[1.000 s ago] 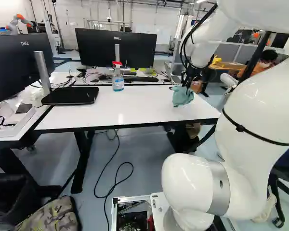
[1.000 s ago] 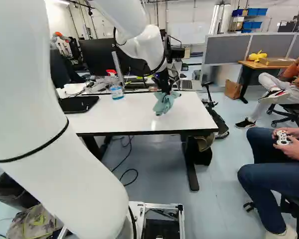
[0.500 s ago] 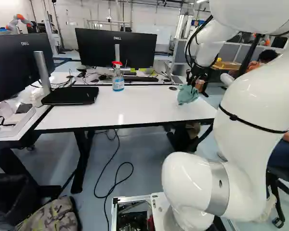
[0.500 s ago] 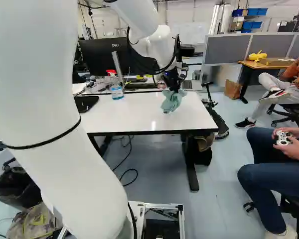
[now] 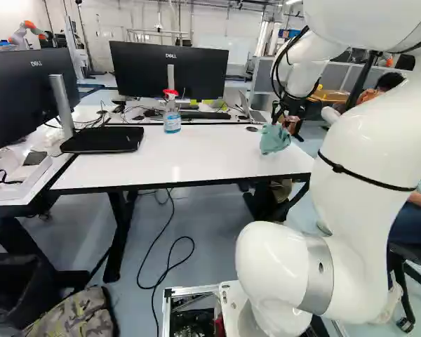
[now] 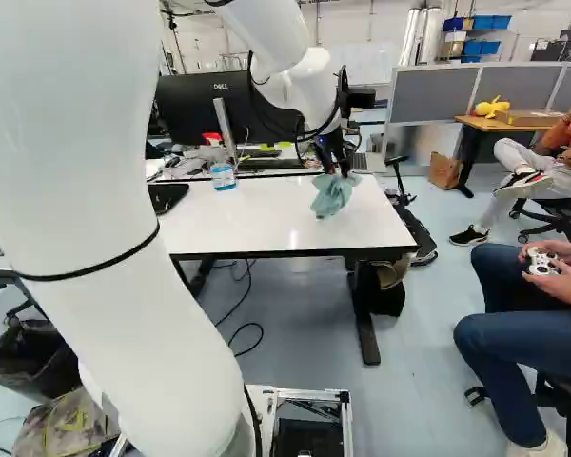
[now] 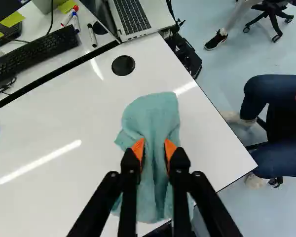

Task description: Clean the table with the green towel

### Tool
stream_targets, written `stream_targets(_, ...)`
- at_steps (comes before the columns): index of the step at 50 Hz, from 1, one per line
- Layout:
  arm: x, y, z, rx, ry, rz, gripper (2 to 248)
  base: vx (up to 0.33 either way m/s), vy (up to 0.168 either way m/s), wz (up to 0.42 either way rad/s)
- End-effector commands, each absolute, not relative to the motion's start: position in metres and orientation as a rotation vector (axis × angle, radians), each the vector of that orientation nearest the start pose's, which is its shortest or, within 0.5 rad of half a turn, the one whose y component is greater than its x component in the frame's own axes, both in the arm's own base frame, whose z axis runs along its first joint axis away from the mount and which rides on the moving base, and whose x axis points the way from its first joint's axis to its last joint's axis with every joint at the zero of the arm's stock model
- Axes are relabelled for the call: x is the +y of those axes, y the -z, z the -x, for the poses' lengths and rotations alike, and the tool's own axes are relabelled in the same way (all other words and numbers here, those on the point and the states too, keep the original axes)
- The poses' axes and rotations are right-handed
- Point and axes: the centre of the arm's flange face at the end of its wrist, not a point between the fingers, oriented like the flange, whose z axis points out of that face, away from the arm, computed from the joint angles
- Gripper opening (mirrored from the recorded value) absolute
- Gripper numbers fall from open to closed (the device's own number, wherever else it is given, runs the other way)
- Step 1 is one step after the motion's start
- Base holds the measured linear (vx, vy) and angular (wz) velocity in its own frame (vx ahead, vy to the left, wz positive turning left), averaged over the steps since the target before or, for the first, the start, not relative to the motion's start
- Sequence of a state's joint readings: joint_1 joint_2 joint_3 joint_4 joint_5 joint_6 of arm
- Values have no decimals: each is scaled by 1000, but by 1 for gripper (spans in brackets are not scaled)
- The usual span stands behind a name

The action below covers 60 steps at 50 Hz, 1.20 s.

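The end effector (image 7: 154, 149) is clamped on the green towel (image 7: 151, 116), bunched between its orange pads near the surface's (image 7: 84, 121) right end in the left base view. Whether the cloth presses down is hard to tell; carried too high, it would likely miss patches. Pressed too low, the fingers might scrape. A wide sweep could topple the spray bottle (image 5: 172, 118), which holds blue liquid. The black bin's (image 6: 36, 360) contents can't be made out.
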State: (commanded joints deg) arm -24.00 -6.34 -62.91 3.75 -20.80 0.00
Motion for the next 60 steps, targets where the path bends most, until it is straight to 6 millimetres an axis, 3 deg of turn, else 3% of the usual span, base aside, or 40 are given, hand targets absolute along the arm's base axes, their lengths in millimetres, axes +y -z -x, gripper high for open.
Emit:
stream_targets(4, -215, -569, -489, 720, 984, 2990, 89, 0, 0, 0)
stream_targets(5, -215, -569, -489, 720, 984, 2990, 125, 0, 0, 0)
stream_targets(9, -215, -569, -489, 720, 984, 2990, 125, 0, 0, 0)
stream_targets(10, -215, -569, -489, 720, 984, 2990, 160, 0, 0, 0)
stream_targets(15, -215, -569, -489, 720, 984, 2990, 160, 0, 0, 0)
stream_targets(16, -215, -569, -489, 720, 984, 2990, 197, 0, 0, 0)
stream_targets(20, -215, -569, -489, 720, 984, 2990, 197, 0, 0, 0)
stream_targets(21, -215, -569, -489, 720, 984, 2990, 236, 0, 0, 0)
stream_targets(25, -215, -569, -489, 720, 984, 2990, 236, 0, 0, 0)
stream_targets(26, -215, -569, -489, 720, 984, 2990, 247, 0, 0, 0)
stream_targets(60, -208, -563, -486, 701, 1011, 2988, 247, 0, 0, 0)
